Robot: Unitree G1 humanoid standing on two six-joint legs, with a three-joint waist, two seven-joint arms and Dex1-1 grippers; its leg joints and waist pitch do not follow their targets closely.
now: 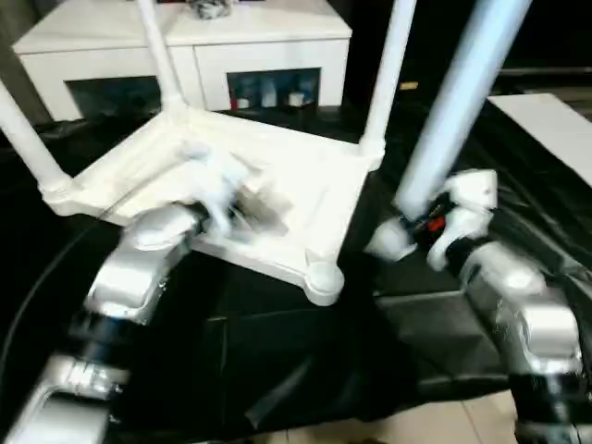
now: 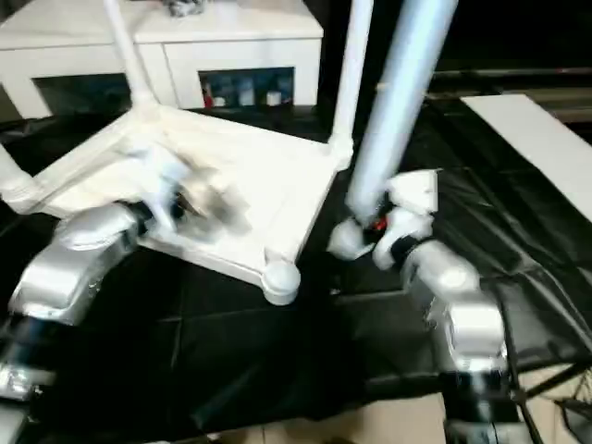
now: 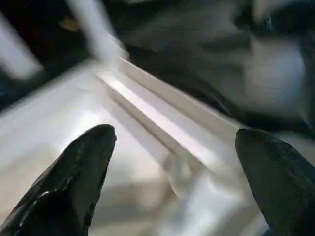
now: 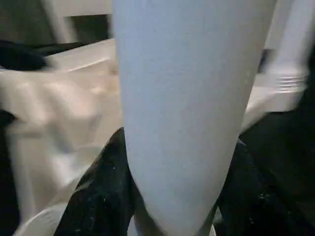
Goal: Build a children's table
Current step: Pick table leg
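Observation:
The white tabletop point(image 1: 314, 185) lies upside down on black cloth, ribbed underside up. Three white legs stand in its corner sockets: near left point(image 1: 28, 139), far left point(image 1: 159, 55) and far right point(image 1: 388, 74). The near right socket point(image 1: 322, 277) holds no leg. My right gripper point(image 1: 421, 227) is shut on the thick lower end of the fourth leg point(image 1: 453, 102), which stands nearly upright just right of the tabletop; black fingers point(image 4: 98, 191) clasp it on both sides. My left gripper point(image 3: 174, 135) hovers open over the ribbed underside point(image 3: 147, 113), holding nothing.
A white cabinet point(image 1: 185, 46) with glass-fronted compartments stands behind the tabletop. A flat white board point(image 1: 555, 120) lies at the far right. Black cloth point(image 1: 277, 351) covers the work area, and light floor tiles point(image 1: 416, 430) show at the near edge.

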